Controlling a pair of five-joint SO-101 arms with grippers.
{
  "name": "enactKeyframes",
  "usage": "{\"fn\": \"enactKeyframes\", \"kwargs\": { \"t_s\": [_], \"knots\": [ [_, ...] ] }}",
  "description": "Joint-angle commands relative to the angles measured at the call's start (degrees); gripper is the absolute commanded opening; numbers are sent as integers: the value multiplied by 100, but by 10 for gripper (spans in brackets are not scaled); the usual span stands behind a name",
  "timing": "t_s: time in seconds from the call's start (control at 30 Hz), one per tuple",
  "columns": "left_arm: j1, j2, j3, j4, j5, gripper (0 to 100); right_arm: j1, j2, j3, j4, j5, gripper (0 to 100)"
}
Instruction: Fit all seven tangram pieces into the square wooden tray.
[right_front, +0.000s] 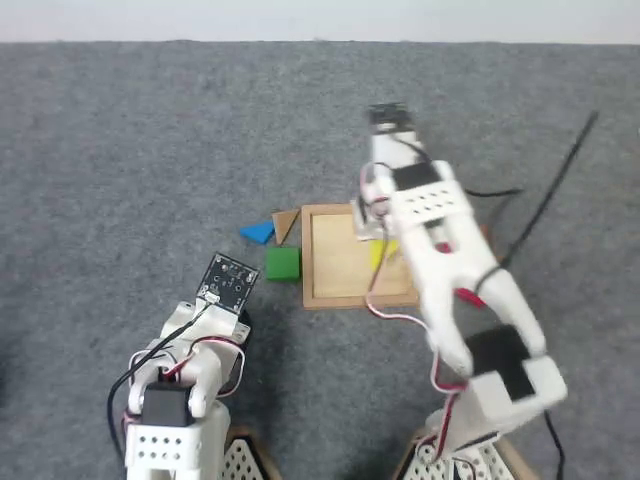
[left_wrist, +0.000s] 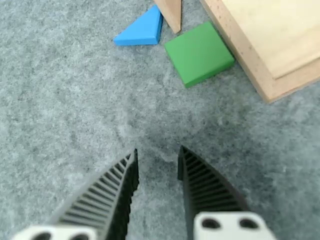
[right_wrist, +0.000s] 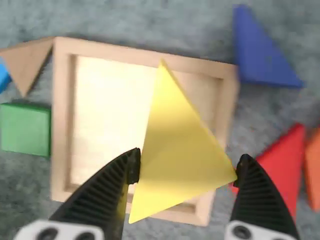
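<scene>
Right gripper (right_wrist: 187, 167) clasps yellow triangle (right_wrist: 175, 152) over wooden tray (right_wrist: 61, 125).
Left gripper (left_wrist: 157, 152), jaws slightly parted, empty, at tray's 8 o'clock.

Light: bright, soft and even, no hard beam anywhere | Shadows: faint, a thin dark edge under the green square (left_wrist: 199, 52), grey carpet (left_wrist: 75, 100) a shade darker by the left gripper (left_wrist: 157, 151) | Glare: tray (right_wrist: 60, 125) floor washing pale, yellow triangle (right_wrist: 175, 150) glowing, right arm's white shell (right_front: 430, 205) near blown out.
</scene>
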Motion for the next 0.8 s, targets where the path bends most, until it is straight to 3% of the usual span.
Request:
{"fn": "enactKeyframes", "kwargs": {
  "t_s": [0.0, 0.37, 0.77],
  "knots": [
    [-35, -88, -66, 35, 9, 137, -295, 444, -1073, 453, -79, 223],
    [-35, -88, -66, 35, 9, 137, -1033, 1543, -2145, 1033, 114, 223],
    [-35, -88, -66, 35, 9, 137, -1138, 1657, -2136, 954, 149, 225]
  ]
}}
